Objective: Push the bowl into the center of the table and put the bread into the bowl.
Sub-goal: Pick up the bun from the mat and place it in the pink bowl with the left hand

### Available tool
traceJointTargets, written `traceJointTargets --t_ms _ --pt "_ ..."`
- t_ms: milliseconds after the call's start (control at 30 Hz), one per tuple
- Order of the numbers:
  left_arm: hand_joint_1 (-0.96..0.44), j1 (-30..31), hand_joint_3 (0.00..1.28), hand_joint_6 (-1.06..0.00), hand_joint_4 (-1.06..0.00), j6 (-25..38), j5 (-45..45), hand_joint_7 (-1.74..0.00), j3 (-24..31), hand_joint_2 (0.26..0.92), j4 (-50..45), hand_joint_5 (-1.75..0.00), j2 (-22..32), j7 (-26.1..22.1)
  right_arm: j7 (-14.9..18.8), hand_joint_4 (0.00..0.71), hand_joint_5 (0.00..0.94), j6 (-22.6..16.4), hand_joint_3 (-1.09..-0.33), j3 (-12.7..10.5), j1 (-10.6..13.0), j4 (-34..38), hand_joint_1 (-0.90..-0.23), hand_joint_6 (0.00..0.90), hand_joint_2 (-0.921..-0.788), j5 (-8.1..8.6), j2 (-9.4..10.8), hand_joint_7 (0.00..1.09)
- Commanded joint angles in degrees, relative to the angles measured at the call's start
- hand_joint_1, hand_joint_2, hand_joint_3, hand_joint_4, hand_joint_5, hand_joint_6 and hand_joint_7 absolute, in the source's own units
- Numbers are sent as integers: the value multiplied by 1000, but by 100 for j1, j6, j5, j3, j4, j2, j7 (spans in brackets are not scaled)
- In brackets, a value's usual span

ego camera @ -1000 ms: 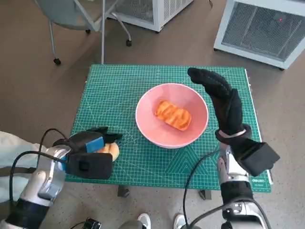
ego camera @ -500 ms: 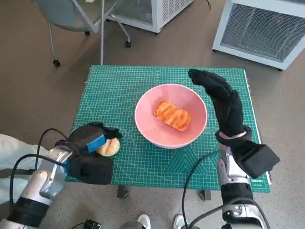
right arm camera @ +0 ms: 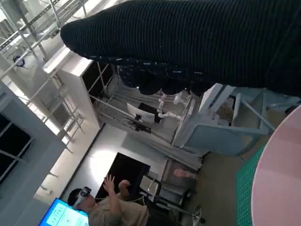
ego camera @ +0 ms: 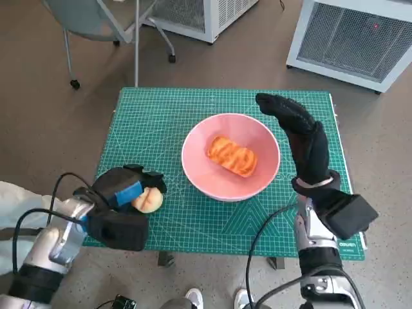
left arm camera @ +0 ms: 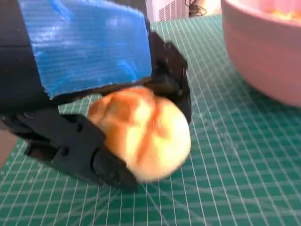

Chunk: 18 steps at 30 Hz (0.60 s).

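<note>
A pink bowl (ego camera: 193, 168) sits near the middle of the green mat and holds an orange-glazed pastry (ego camera: 233, 155). My left hand (ego camera: 126, 190) grips a round golden bread roll (ego camera: 148, 200) at the mat's front left; the left wrist view shows the roll (left arm camera: 141, 134) between the black fingers (left arm camera: 84, 157), with the bowl's wall (left arm camera: 263, 56) beyond. My right hand (ego camera: 302, 138) is held high to the right of the bowl, fingers arched in the air and holding nothing. The right wrist view shows the glove (right arm camera: 197, 42) and a piece of the pink rim (right arm camera: 282, 179).
The green cutting mat (ego camera: 161, 116) covers the small table. A chair (ego camera: 103, 26) stands at the back left on the floor and white machines (ego camera: 351, 38) at the back right. A person (right arm camera: 113, 207) sits far off in the right wrist view.
My left hand has closed round the roll, with more of the roll showing now. The right hand and the bowl stay as they were.
</note>
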Motion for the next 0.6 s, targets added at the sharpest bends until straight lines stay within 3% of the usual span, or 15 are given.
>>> traceJointTargets --t_ms 33,333,600 --pt "2 -221 83 -581 -704 -37 -286 -1190 272 920 -137 -1175 91 -109 13 131 0 107 -781 -16 124 8 -750 -1 -921 4 -47 403" --pt "1 -738 116 -541 -667 98 -699 -1264 772 921 -673 -1182 12 -186 76 130 1 159 -773 -61 109 10 -750 -1 -921 86 -82 394" --pt "2 -1466 98 -562 -686 306 -748 -1270 837 920 -1182 -1132 -501 69 83 131 1 159 -772 -65 100 8 -748 -1 -921 79 -64 392"
